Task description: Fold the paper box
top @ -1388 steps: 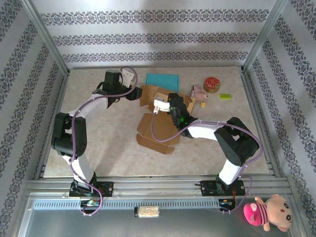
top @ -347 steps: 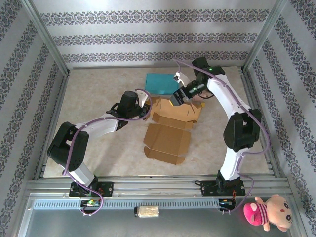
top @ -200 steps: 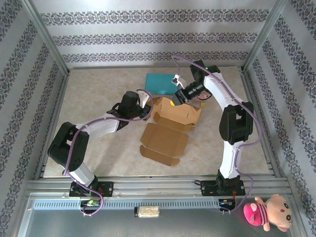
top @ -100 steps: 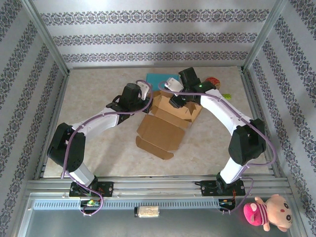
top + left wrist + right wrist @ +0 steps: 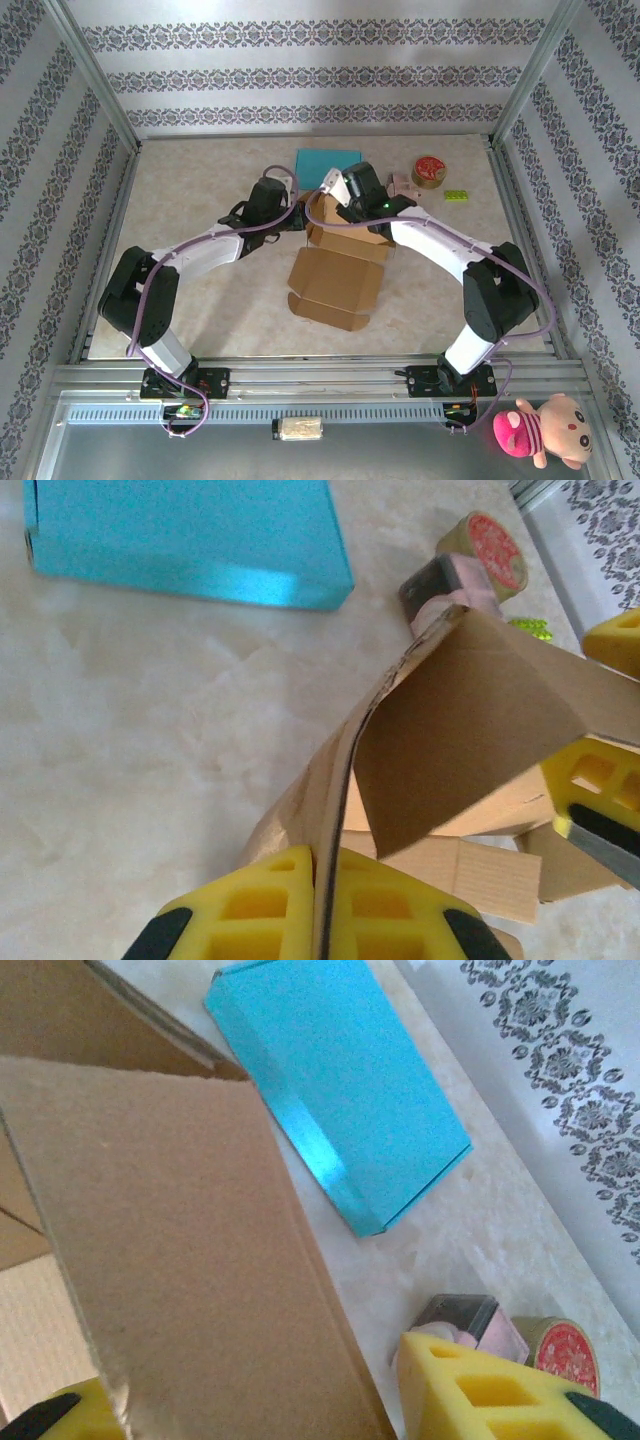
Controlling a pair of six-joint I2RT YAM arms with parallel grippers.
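Top view, paper box (image 5: 338, 268): brown cardboard at mid-table. Its lid panel lies flat toward the arms, and its far walls stand half raised between the two grippers.
Top view, left gripper (image 5: 300, 217): at the box's far-left corner. The right gripper (image 5: 330, 205) is just beside it, over the far wall.
Top view, neighbours: a teal box (image 5: 328, 160) sits just behind. A round tin (image 5: 430, 170) and a green brick (image 5: 456, 195) lie well apart to the right.
Left wrist, left gripper (image 5: 325, 910): its yellow fingers (image 5: 265, 905) are pinched tight on the edge of an upright cardboard wall. A side flap (image 5: 460, 730) leans off that wall.
Right wrist, right gripper (image 5: 270, 1405): the jaws are spread and straddle a cardboard panel (image 5: 180, 1230). The panel rests against one finger while the other finger (image 5: 480, 1390) stands clear, so nothing is squeezed.
Handling: the box is likely light, thin and springy. It should bend at the creases, and its flat faces would buckle if crushed. It is best taken by the panel edges near a crease, with one arm anchoring a wall.
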